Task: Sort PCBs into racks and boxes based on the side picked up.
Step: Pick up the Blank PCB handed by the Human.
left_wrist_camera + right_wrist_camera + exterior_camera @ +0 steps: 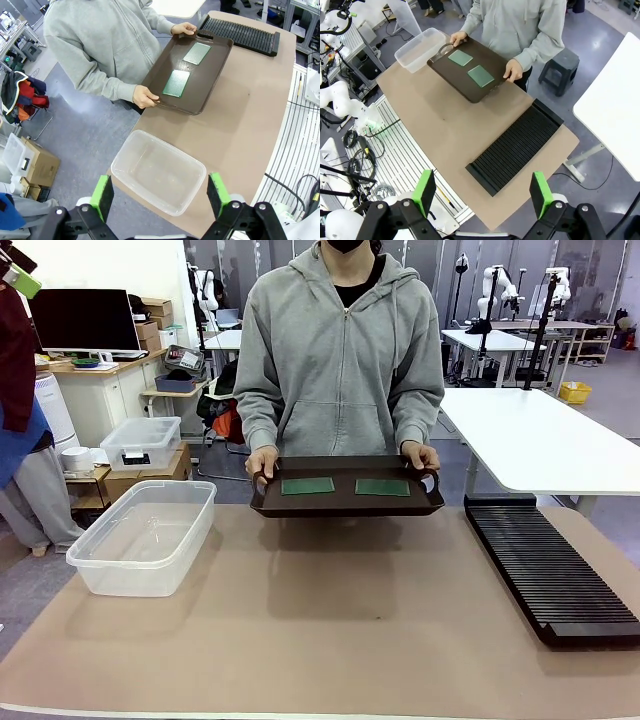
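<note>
A person in a grey hoodie holds a dark brown tray (pixel 345 503) by both handles just above the far table edge. Two green PCBs lie flat on it side by side, one (pixel 307 485) on the left and one (pixel 382 486) on the right. The clear box (pixel 145 537) stands empty at the table's left, the black slotted rack (pixel 548 568) lies along the right. My left gripper (pixel 161 194) hangs open high above the box (pixel 158 171). My right gripper (pixel 483 191) hangs open high above the rack (pixel 514 148).
The tan table mat (pixel 330 630) is bare between box and rack. A white table (pixel 545 440) stands behind the rack. A smaller lidded clear container (pixel 140 443) sits on cardboard boxes off the table at far left.
</note>
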